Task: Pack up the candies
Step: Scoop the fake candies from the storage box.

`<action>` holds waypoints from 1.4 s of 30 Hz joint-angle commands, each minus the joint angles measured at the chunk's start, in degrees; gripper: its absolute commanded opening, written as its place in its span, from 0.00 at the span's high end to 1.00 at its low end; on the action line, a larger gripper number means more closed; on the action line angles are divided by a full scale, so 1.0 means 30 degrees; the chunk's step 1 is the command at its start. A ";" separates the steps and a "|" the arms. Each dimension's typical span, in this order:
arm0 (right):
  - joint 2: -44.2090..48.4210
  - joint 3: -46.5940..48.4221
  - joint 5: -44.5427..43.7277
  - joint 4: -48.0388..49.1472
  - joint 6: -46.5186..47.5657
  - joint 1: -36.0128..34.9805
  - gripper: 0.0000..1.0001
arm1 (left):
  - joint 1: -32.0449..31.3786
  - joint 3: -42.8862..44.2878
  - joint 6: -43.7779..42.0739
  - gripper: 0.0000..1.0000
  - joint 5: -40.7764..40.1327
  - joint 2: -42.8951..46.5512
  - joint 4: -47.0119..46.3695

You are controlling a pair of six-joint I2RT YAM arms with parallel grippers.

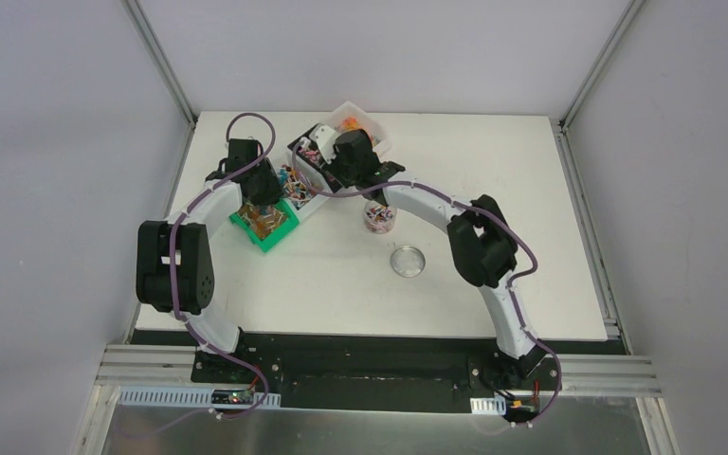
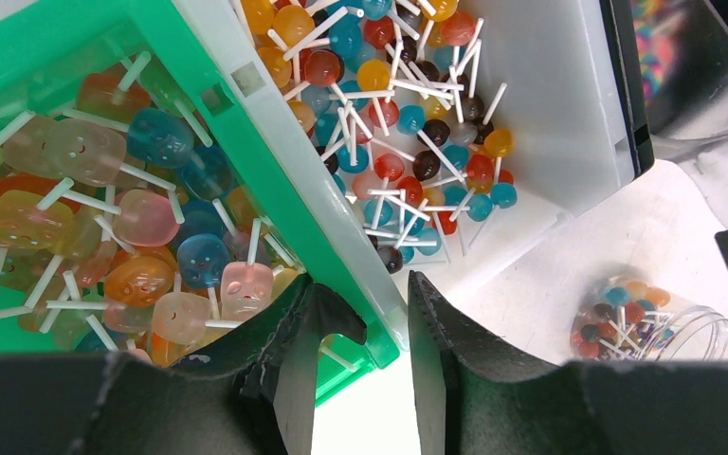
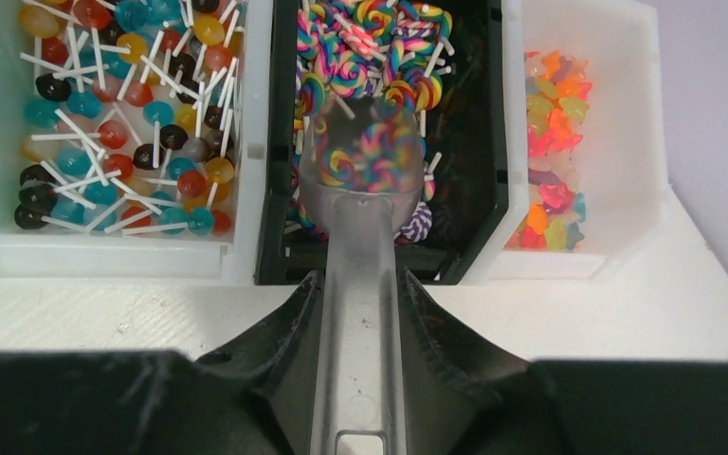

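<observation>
The candies are small bright lollipops sorted into bins. Round ones [image 2: 408, 114] fill a white bin [image 3: 114, 256]. Rainbow swirl ones [image 3: 365, 38] lie in a black bin [image 3: 483, 227]. Square ones [image 2: 142, 218] fill a green bin [image 2: 246, 142]. My right gripper [image 3: 360, 280] is shut on the handle of a clear scoop [image 3: 365, 161], whose bowl rests among the swirl candies. My left gripper [image 2: 379, 299] straddles the green bin's near corner, one finger inside and one outside against the white bin's wall. A clear jar [image 2: 649, 318] holds some candies.
A second white bin [image 3: 616, 142] of star-shaped sweets stands to the right of the black one. The jar [image 1: 378, 218] stands on the table just right of the bins, its round lid [image 1: 407, 261] lying nearer the arms. Grey walls enclose the table.
</observation>
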State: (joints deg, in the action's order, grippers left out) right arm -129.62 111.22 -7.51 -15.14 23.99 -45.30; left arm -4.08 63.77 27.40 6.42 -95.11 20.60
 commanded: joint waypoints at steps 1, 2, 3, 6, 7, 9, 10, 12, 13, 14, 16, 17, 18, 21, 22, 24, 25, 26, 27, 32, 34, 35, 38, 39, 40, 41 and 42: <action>0.1654 -0.5724 0.5085 0.7228 -0.2079 0.0031 1.00 | -0.0582 -0.0897 -0.1094 0.82 0.0875 -0.0460 0.1864; 0.1912 -0.6542 0.5499 0.8383 -0.2144 0.0029 1.00 | -0.0579 -0.0906 -0.1089 0.82 0.0879 -0.0457 0.1864; 0.2073 -0.7237 0.5829 0.9319 -0.2247 0.0080 1.00 | -0.0604 -0.0911 -0.1100 0.82 0.0879 -0.0463 0.1864; 0.2300 -0.8666 0.6964 1.1693 -0.2935 0.0429 1.00 | -0.0582 -0.0909 -0.1133 0.82 0.0857 -0.0415 0.1874; 0.2356 -0.9034 0.7447 1.2424 -0.3097 0.0569 1.00 | -0.0594 -0.0900 -0.1134 0.83 0.0822 -0.0381 0.1865; 0.2278 -0.9816 0.7868 1.3967 -0.3349 0.0742 1.00 | -0.0602 -0.0923 -0.1135 0.83 0.0821 -0.0348 0.1877; 0.2168 -0.9968 0.7802 1.4408 -0.3249 0.0744 1.00 | -0.0596 -0.0920 -0.1135 0.83 0.0821 -0.0322 0.1865; 0.1883 -1.0141 0.7698 1.5057 -0.3114 0.0772 1.00 | -0.0604 -0.0895 -0.1162 0.83 0.0833 -0.0318 0.1848; 0.1739 -1.0276 0.7693 1.5529 -0.3141 0.0814 1.00 | -0.0589 -0.0906 -0.1156 0.83 0.0826 -0.0333 0.1862; 0.1608 -1.0467 0.7703 1.6137 -0.3218 0.0844 1.00 | -0.0610 -0.0881 -0.1163 0.83 0.0821 -0.0345 0.1864; 0.1306 -1.0514 0.7570 1.6890 -0.3288 0.0861 1.00 | -0.0604 -0.0909 -0.1164 0.83 0.0821 -0.0347 0.1856; 0.1173 -1.0524 0.7560 1.7205 -0.3405 0.0854 1.00 | -0.0604 -0.0895 -0.1164 0.83 0.0821 -0.0347 0.1849; 0.1032 -1.0595 0.7584 1.7617 -0.3614 0.0897 1.00 | -0.0611 -0.0895 -0.1164 0.83 0.0821 -0.0373 0.1862; 0.0770 -1.0744 0.8180 1.8834 -0.5020 0.1109 1.00 | -0.0620 -0.0897 -0.1164 0.83 0.0806 -0.0333 0.1862; 0.0758 -1.0952 0.8372 1.9509 -0.5518 0.1171 1.00 | -0.0606 -0.0895 -0.1164 0.83 0.0801 -0.0331 0.1864; 0.0828 -1.1423 0.8419 2.0681 -0.6326 0.1225 1.00 | -0.0600 -0.0896 -0.1156 0.83 0.0763 -0.0317 0.1847; 0.0864 -1.1612 0.8347 2.1172 -0.6700 0.1269 1.00 | -0.0604 -0.0895 -0.1163 0.83 0.0740 -0.0311 0.1854; 0.0911 -1.1848 0.8258 2.1691 -0.7256 0.1330 1.00 | -0.0604 -0.0895 -0.1164 0.83 0.0712 -0.0313 0.1863; 0.0944 -1.2079 0.8246 2.2218 -0.7680 0.1414 1.00 | -0.0604 -0.0869 -0.1186 0.83 0.0689 -0.0317 0.1849; 0.1194 -1.3282 0.7819 2.4537 -0.9890 0.1961 1.00 | -0.0611 -0.0894 -0.1193 0.83 0.0703 -0.0311 0.1856; 0.1493 -1.3071 0.6969 2.3114 -0.8421 0.1696 1.00 | -0.0605 -0.0895 -0.1215 0.83 0.0732 -0.0247 0.1871; 0.1566 -1.2675 0.6364 2.1813 -0.7156 0.1434 1.00 | -0.0604 -0.0928 -0.1221 0.83 0.0747 -0.0210 0.1890; 0.1364 -1.1099 0.4708 1.8236 -0.4824 0.0885 1.00 | -0.0604 -0.0982 -0.1233 0.83 0.0813 -0.0110 0.1889; 0.1180 -1.0469 0.4305 1.7215 -0.4216 0.0754 1.00 | -0.0604 -0.1001 -0.1249 0.83 0.0860 -0.0102 0.1889; 0.0790 -0.9834 0.3702 1.6084 -0.3274 0.0548 1.00 | -0.0608 -0.1025 -0.1244 0.83 0.0942 -0.0104 0.1893; 0.0435 -0.9088 0.2836 1.5046 -0.2616 0.0306 1.00 | -0.0612 -0.1013 -0.1273 0.83 0.0986 -0.0134 0.1886; 0.0108 -0.8383 0.1468 1.4180 -0.1977 0.0034 1.00 | -0.0605 -0.1027 -0.1276 0.83 0.1032 -0.0185 0.1877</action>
State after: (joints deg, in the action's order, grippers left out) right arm -126.65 78.00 3.36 40.69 8.88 -40.82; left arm -4.12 63.37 27.38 5.89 -94.67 20.47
